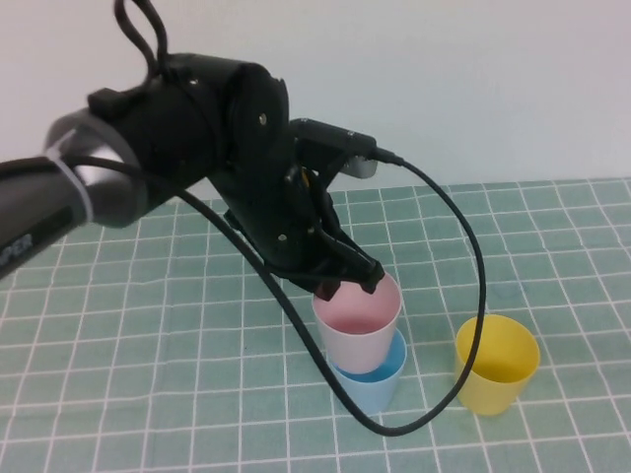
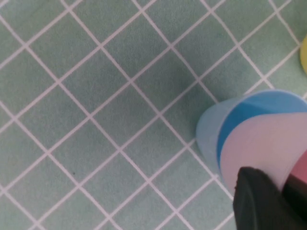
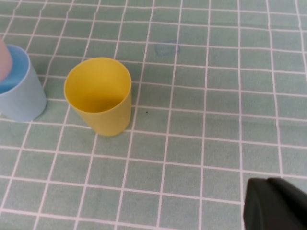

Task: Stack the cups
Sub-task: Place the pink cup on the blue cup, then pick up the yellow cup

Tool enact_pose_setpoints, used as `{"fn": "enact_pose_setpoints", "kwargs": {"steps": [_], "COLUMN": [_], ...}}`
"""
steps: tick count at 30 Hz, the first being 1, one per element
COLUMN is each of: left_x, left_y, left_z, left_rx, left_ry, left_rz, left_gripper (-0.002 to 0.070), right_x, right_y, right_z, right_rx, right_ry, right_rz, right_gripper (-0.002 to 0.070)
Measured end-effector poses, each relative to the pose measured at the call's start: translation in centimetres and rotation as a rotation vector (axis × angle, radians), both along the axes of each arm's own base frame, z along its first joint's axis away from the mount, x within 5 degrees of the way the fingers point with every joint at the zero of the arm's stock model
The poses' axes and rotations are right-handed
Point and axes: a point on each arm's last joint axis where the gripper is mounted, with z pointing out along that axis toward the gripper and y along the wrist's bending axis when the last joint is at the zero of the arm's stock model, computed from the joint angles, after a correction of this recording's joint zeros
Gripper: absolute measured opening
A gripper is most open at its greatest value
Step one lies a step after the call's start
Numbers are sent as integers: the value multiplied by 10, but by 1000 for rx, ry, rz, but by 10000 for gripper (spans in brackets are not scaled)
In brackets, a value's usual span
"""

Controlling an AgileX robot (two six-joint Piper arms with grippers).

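On the green grid mat, near its middle, the left gripper pinches the far rim of the pink cup — its fingers are clamped on that rim, one inside, one outside. That cup sits partly down inside the blue cup, which stands upright on the mat. Just beside them on the right, apart from both, stands the yellow cup, upright and open-mouthed. From the right wrist view the right gripper shows only a dark fingertip above bare mat — closed, holding nothing.

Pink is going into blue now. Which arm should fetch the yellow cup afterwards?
Probably right: the yellow cup stands free before the shut right pincer, while the left pincer grips the pink cup in the blue cup.
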Motion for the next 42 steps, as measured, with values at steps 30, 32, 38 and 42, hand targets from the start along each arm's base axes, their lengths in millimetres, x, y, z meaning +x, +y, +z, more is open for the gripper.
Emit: {"fn": "enact_pose_setpoints", "kwargs": {"steps": [30, 32, 38, 42], "left_x": [-10, -21, -68, -96], "left_y": [39, 51, 92, 117], "left_z": [57, 77, 92, 73], "left_rx": [92, 67, 22, 27], "left_ry": [-261, -321, -399, -414], "left_rz": [160, 201, 267, 312], "left_gripper": [0, 0, 0, 0], "right_x": [5, 11, 35, 57], "right_y": [8, 13, 24, 34], "right_z": [0, -1, -7, -3], "right_rx": [3, 35, 54, 45], "right_ry": [7, 31, 114, 160], "right_rz": [119, 171, 304, 374], "right_gripper": [-1, -1, -1, -1]}}
